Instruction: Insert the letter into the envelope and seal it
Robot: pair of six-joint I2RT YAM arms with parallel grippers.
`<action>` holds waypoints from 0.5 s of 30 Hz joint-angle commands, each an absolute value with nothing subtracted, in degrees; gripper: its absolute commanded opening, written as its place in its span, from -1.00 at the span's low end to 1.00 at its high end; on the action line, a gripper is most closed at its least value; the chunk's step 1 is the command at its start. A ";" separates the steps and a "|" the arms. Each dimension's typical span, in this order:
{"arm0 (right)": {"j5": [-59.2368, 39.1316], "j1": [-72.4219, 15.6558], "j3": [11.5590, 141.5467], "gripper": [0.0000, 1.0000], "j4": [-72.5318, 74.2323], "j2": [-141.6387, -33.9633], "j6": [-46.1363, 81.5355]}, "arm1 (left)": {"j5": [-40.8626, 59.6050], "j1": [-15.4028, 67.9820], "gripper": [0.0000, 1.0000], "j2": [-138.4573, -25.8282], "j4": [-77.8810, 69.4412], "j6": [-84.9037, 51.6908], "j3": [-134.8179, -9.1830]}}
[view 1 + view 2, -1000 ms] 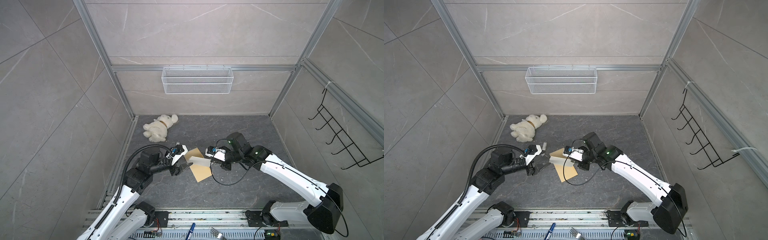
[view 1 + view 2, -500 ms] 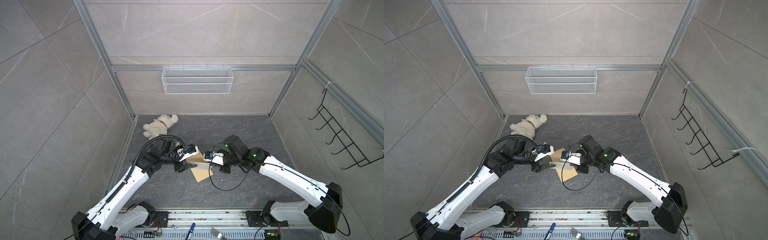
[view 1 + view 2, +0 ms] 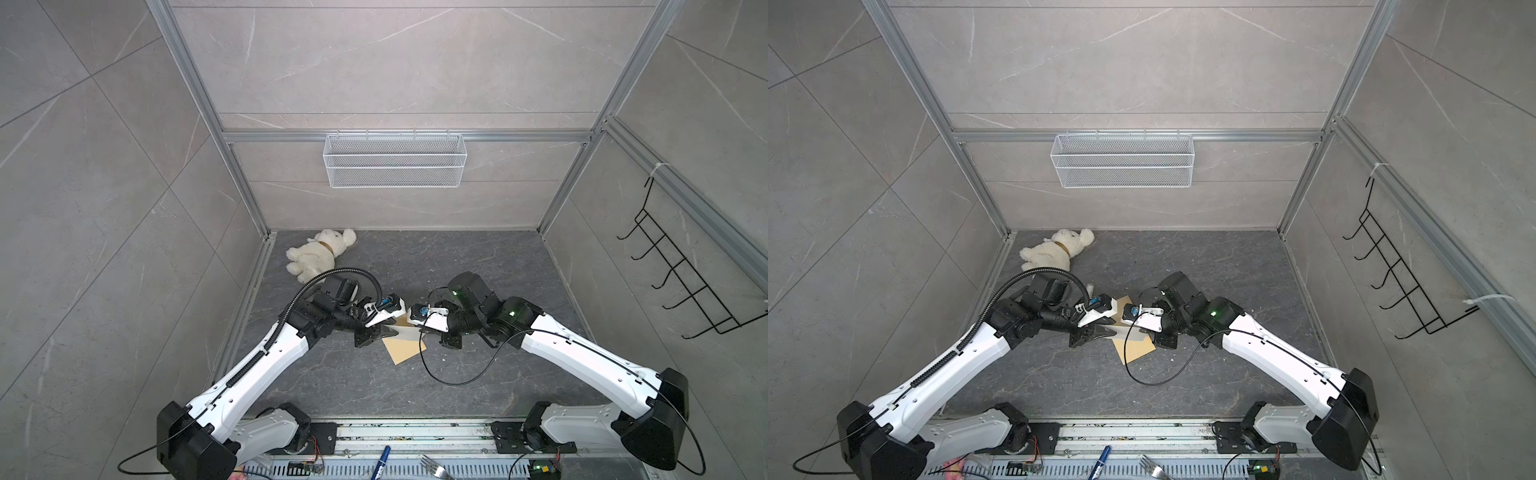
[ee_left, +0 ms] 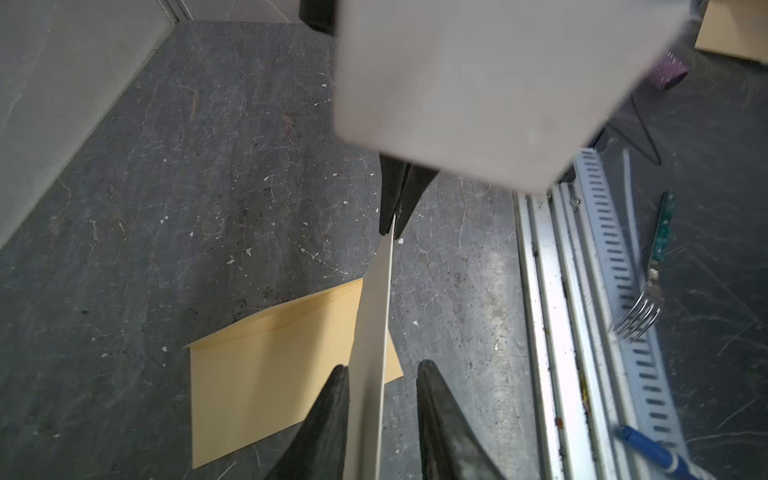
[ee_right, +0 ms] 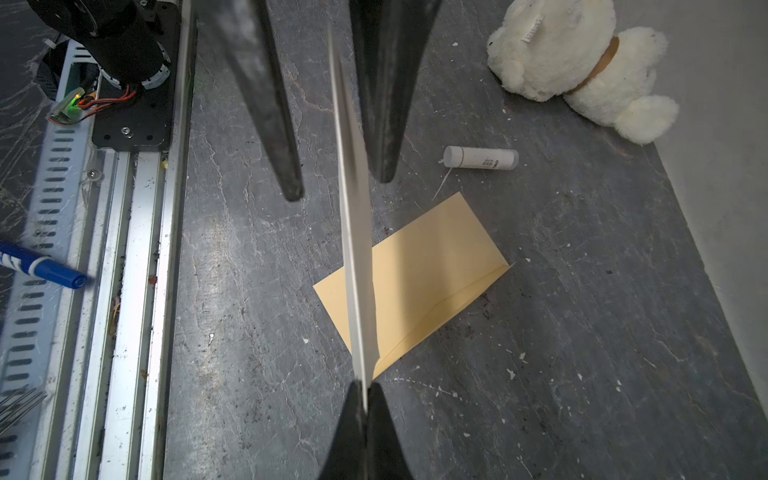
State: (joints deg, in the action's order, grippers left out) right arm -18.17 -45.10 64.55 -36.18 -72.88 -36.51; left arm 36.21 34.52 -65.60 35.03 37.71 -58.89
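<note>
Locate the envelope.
In both top views the envelope lies flat on the floor at centre, under the held letter; the right wrist view shows a glue stick close by.

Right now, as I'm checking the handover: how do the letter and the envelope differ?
The letter is up in the air, seen edge-on, pinched in the right gripper, jaws shut; the envelope lies flat on the floor, untouched. The letter looks pale cream; the envelope is yellow-tan. Both are thin paper.
</note>
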 commanded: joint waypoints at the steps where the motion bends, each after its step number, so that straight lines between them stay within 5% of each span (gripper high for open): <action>1: -18.14 -45.53 63.47 -0.93 -34.53 -71.51 -34.73 | 37.42 34.80 -0.75 -65.14 28.62 32.60 -56.56; 4: -18.09 -45.51 63.20 -0.76 -33.05 -70.76 -33.54 | 37.18 34.80 -1.00 -64.44 23.26 28.00 -53.96; 11: -10.03 -45.39 57.39 -0.16 -20.92 -64.06 -26.15 | 35.92 34.78 -1.00 -61.98 3.86 10.79 -47.07; 13: -9.24 -45.24 54.01 0.20 -14.87 -60.62 -22.91 | 33.74 34.76 -1.00 -61.28 -1.59 4.45 -45.86; 15: -9.18 -45.09 49.99 0.82 -8.06 -57.01 -18.37 | 32.07 34.77 -1.00 -60.78 -6.51 -1.27 -44.62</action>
State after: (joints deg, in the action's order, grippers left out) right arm -11.55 -45.10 53.60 -19.44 -60.90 -25.69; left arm 34.35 34.52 -62.92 6.92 10.81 -45.17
